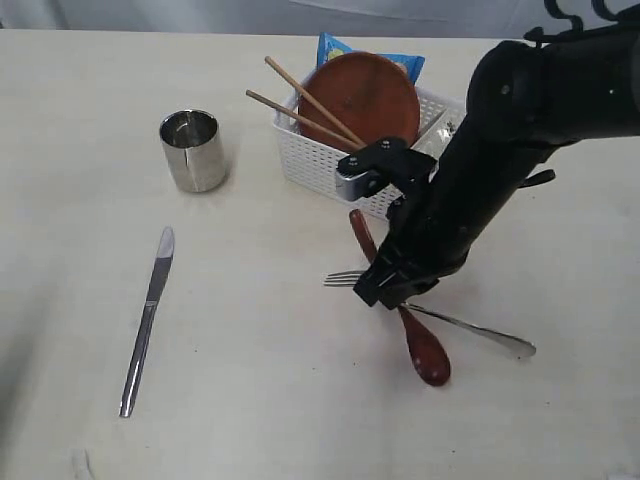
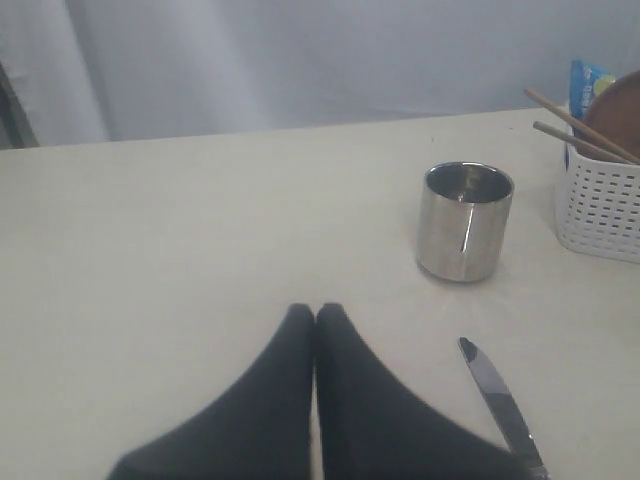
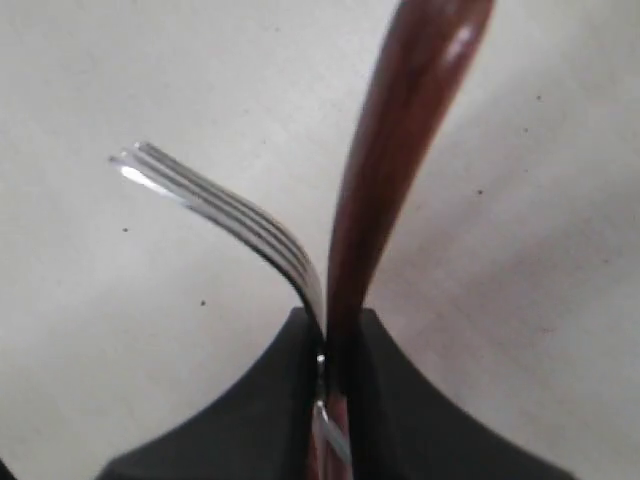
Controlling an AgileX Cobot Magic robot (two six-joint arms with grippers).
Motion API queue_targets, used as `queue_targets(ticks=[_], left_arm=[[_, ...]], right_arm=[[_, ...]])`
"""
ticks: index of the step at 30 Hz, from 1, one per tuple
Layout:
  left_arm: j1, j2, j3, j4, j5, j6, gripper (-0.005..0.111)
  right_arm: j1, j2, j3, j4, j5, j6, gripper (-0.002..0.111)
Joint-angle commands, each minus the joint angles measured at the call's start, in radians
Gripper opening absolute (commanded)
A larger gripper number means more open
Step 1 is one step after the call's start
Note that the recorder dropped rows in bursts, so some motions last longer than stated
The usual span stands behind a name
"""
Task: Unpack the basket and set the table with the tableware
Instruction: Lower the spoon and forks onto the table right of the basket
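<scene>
My right gripper (image 1: pixel 385 287) (image 3: pixel 333 325) is low over the table (image 1: pixel 250 400), shut on both the steel fork (image 1: pixel 343 279) (image 3: pixel 230 215) and the reddish-brown wooden spoon (image 1: pixel 428 358) (image 3: pixel 400 150), which cross between its jaws. The white basket (image 1: pixel 300 155) (image 2: pixel 600 205) behind it holds the brown plate (image 1: pixel 360 95) (image 2: pixel 615 115) on edge and the chopsticks (image 1: pixel 300 100) (image 2: pixel 575 120). The steel cup (image 1: pixel 192 150) (image 2: pixel 464 220) stands upright on the table's left, and the knife (image 1: pixel 148 315) (image 2: pixel 497 395) lies in front of it. My left gripper (image 2: pixel 315 312) is shut and empty beyond the knife's handle. The white bowl is not visible.
A blue snack packet (image 1: pixel 335 47) (image 2: pixel 588 85) sticks up at the back of the basket. The right arm (image 1: pixel 520 120) covers the basket's right end. A pale backdrop (image 2: pixel 300 60) rises behind the table's far edge.
</scene>
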Motion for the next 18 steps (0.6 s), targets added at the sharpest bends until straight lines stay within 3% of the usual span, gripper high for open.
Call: queue_targets(ticks=[1,15,18], left_arm=[[-0.008,-0.002,0.002,-0.002,-0.009,-0.004,0.000],[-0.008,-0.002,0.002,-0.002,-0.009,-0.004,0.000],[-0.008,-0.002,0.002,-0.002,-0.009,-0.004,0.000]], right_arm=[[0.002,0.033,0.002,-0.033,-0.054,-0.013,0.000],[0.002,0.052,0.002,-0.054,-0.080,-0.006,0.000],[0.002,0.052,0.002,-0.054,-0.080,0.002,0.009]])
